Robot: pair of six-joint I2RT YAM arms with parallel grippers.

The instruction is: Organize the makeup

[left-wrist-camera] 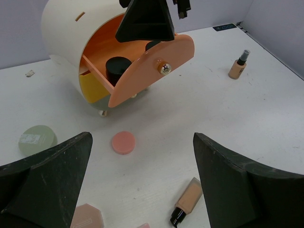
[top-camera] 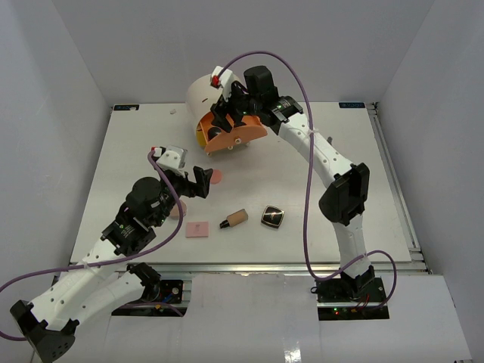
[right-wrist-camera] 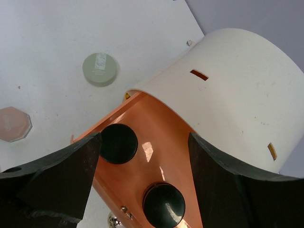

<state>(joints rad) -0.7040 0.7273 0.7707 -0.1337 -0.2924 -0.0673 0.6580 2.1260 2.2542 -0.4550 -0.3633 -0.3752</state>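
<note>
Makeup bound for the orange drawer (left-wrist-camera: 137,85)
Wide and empty, the left tool (left-wrist-camera: 142,190) hangs over the pink round compact (left-wrist-camera: 123,142) in front of the drawer, likely lining up a pick; the right tool (right-wrist-camera: 142,180) gapes, empty, above two black jars (right-wrist-camera: 118,143) inside it.

Bright, even overhead light; soft faint shadows on white worktop (top-camera: 386,219). Glare spot inside orange drawer (right-wrist-camera: 147,148). Right end effector fingers (right-wrist-camera: 47,183) dark, blurry up close.

Two black jars (right-wrist-camera: 118,143) sit in the orange drawer (right-wrist-camera: 161,126); a pink round compact (left-wrist-camera: 123,142) and tan bottle (left-wrist-camera: 187,202) lie outside.
</note>
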